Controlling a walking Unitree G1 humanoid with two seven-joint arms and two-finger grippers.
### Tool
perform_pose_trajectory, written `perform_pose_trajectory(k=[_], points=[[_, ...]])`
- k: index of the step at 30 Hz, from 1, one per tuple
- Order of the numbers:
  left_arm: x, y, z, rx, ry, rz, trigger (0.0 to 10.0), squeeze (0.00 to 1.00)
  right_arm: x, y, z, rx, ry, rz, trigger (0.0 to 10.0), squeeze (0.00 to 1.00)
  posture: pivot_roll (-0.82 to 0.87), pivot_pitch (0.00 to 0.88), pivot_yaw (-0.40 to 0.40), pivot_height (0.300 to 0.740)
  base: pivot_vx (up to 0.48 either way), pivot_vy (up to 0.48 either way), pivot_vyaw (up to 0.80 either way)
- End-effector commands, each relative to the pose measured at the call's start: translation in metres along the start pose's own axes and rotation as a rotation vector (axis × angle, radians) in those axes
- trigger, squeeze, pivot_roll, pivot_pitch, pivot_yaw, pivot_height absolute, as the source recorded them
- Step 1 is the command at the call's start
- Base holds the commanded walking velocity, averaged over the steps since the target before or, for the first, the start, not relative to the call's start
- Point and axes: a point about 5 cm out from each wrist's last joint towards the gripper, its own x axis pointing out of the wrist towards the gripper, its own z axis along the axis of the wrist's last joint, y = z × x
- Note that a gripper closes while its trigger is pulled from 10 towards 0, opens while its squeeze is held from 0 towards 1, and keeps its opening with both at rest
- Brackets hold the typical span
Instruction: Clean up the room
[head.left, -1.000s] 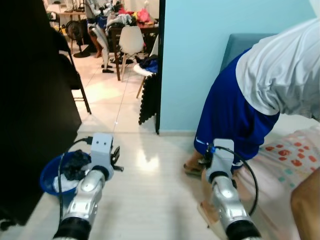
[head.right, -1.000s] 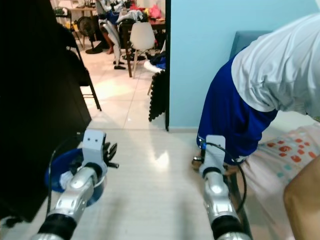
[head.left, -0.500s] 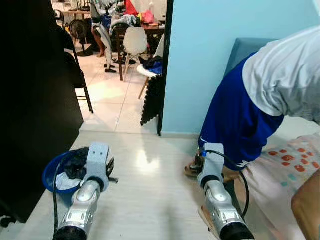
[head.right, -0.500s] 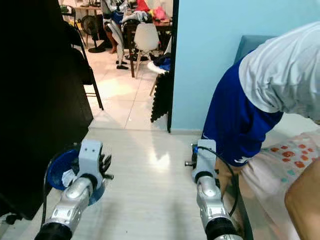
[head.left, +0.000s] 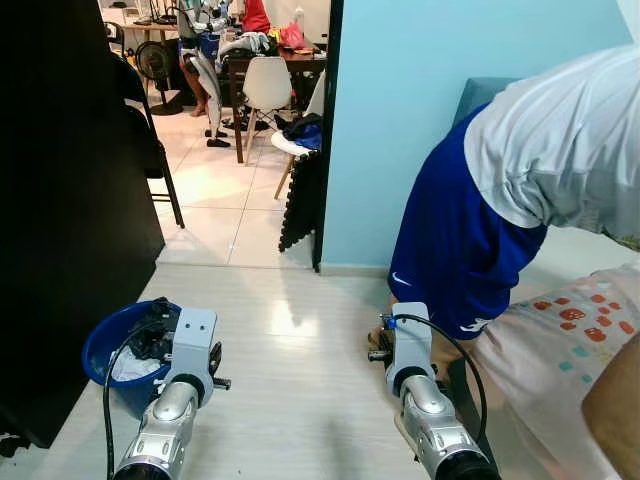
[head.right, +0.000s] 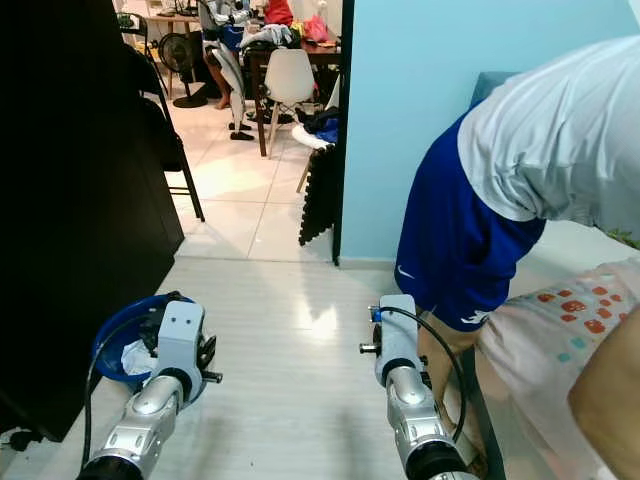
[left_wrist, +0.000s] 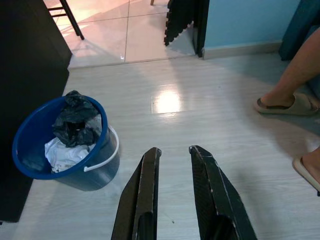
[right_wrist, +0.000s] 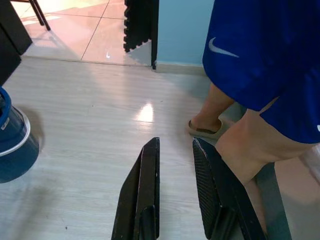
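A blue bucket (head.left: 100, 352) stands on the pale wood floor by the black cabinet, holding a black bag (left_wrist: 76, 124) and white paper. My left gripper (left_wrist: 175, 150) hovers high over the floor just right of the bucket, open and empty. My right gripper (right_wrist: 176, 141) is also open with nothing between its fingers. It points at the floor near a person's sandalled foot (right_wrist: 204, 129).
A person in blue shorts (head.left: 460, 240) and a white shirt bends over the bed (head.left: 570, 330) at the right, close to my right arm. A tall black cabinet (head.left: 70, 200) fills the left. Ahead, a doorway beside the light blue wall (head.left: 400, 120) opens onto a tiled room with a white chair (head.left: 265, 85).
The whole view has barely shifted. Both arms now sit lower and closer in the picture. The bucket and the person stay where they were.
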Motion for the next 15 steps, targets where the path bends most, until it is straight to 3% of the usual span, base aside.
perform_pose_trajectory(k=[1, 8, 12, 15], points=[[0.0007, -0.0038, -0.0008, 0.008, 0.002, -0.007, 10.0, 0.00, -0.0008, -0.0002, -0.0020, -0.009, 0.007, 0.003, 10.0, 0.00, 0.09, 0.000, -0.037, 0.731, 0.000, 0.000, 0.00], [0.0020, -0.0038, 0.0009, -0.004, -0.003, -0.019, 10.0, 0.00, 0.0018, 0.0008, -0.0010, -0.022, 0.008, 0.021, 10.0, 0.00, 0.09, 0.000, -0.015, 0.731, 0.000, 0.000, 0.00], [0.0017, -0.0069, -0.0050, 0.008, 0.025, -0.035, 10.0, 0.00, -0.0004, -0.0012, -0.0045, 0.034, 0.024, -0.004, 10.0, 0.00, 0.09, 0.000, -0.030, 0.731, 0.000, 0.000, 0.00], [0.0025, -0.0076, -0.0009, 0.005, 0.003, -0.021, 10.0, 0.00, -0.0011, -0.0020, -0.0081, 0.037, 0.040, -0.002, 10.0, 0.00, 0.10, 0.000, -0.028, 0.731, 0.000, 0.000, -0.80]])
